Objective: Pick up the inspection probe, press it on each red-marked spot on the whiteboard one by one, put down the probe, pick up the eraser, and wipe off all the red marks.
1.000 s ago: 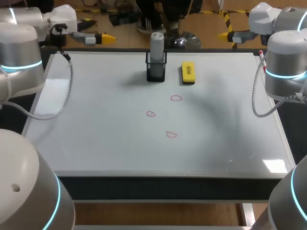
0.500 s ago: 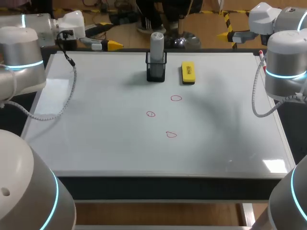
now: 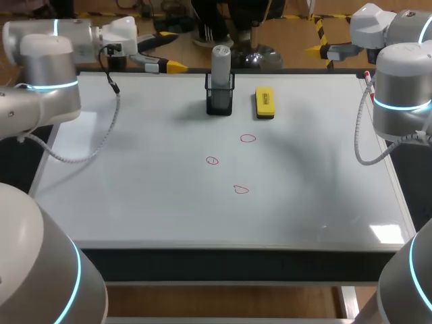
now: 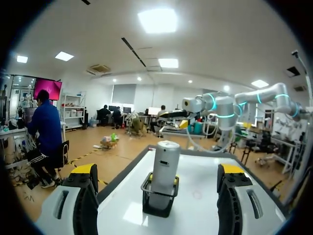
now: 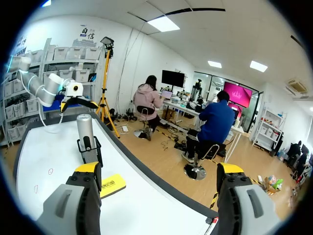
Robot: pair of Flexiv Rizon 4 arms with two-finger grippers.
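Gripper of left arm (image 3: 175, 63) has swung closer to the probe (image 3: 221, 61).

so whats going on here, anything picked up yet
Nothing is held yet. The inspection probe stands upright in its black holder at the far edge of the whiteboard, with the yellow eraser lying beside it. The left pincer is open and pointed at the probe from the side, not touching it. The right pincer hangs open off the far right corner. All three red marks are on the board, unwiped.
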